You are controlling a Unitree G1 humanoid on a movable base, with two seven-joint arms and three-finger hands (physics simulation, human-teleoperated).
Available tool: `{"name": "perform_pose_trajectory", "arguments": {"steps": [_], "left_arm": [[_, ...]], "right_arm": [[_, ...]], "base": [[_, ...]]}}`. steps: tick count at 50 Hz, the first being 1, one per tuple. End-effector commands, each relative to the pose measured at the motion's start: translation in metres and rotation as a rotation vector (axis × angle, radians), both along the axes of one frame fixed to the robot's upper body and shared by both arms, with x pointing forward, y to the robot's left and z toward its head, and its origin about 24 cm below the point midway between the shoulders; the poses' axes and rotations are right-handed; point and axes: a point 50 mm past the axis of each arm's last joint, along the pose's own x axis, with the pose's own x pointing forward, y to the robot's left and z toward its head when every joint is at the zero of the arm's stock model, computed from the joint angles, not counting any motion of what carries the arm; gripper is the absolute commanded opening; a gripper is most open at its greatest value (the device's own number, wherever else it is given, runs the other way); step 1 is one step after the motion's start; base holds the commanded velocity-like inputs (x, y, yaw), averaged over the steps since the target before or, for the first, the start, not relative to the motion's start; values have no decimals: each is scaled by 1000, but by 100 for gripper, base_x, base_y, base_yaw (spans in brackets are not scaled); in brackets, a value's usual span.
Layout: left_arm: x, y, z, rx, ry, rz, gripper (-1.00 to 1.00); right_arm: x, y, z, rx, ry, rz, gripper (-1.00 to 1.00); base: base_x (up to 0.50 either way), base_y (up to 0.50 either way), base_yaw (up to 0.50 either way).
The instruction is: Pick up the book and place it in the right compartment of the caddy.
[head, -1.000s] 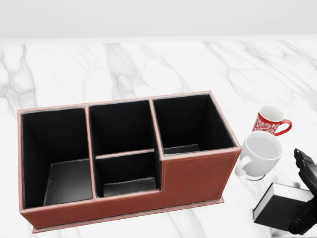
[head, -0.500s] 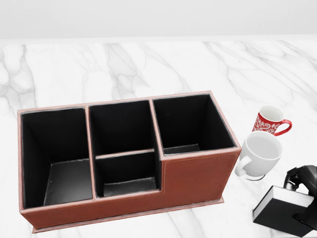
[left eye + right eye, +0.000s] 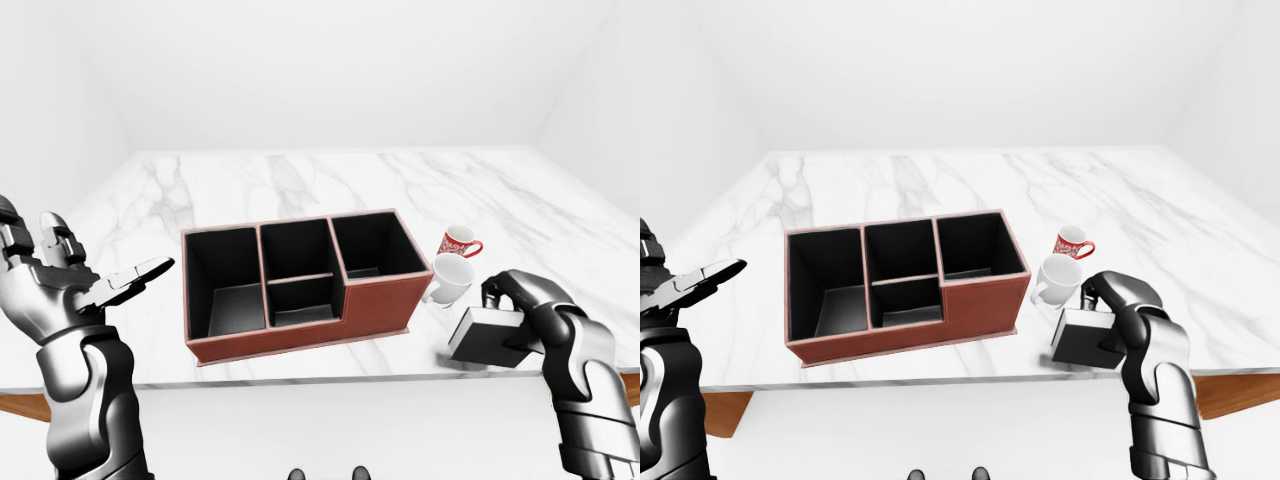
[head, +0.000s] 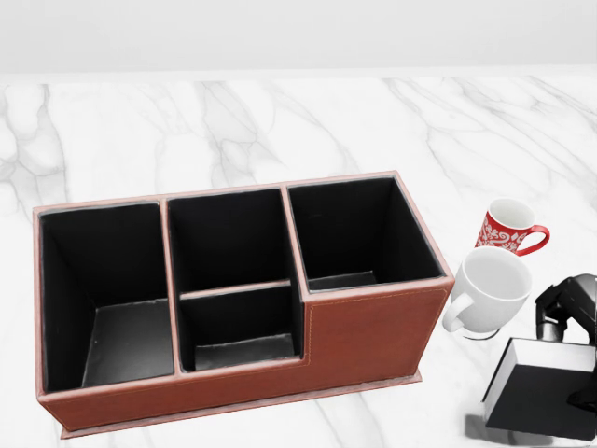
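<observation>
The right hand is clamped on the book, which sits right of the caddy, its right compartment nearest.

Two mugs; one caddy; one book

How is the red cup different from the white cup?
The red mug is red with a white swirly pattern, while the white mug is plain white. In the head view the red mug sits higher in the picture, its handle pointing right; the white mug sits lower, nearer the caddy, its handle pointing left. The white mug also looks bigger there. Both stand upright on the marble table and look white inside.
</observation>
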Motion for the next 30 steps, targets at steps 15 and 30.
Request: {"name": "perform_pose_trajectory", "arguments": {"steps": [15,30], "left_arm": [[-1,0,3,6,-11,3,100],[1,0,1,7,-1,1,100]], "right_arm": [[-1,31,210,-472,-603,15,-100],[70,96,273,-367,-638,174,-100]], "base": [[0,0,0],[0,0,0]]}}
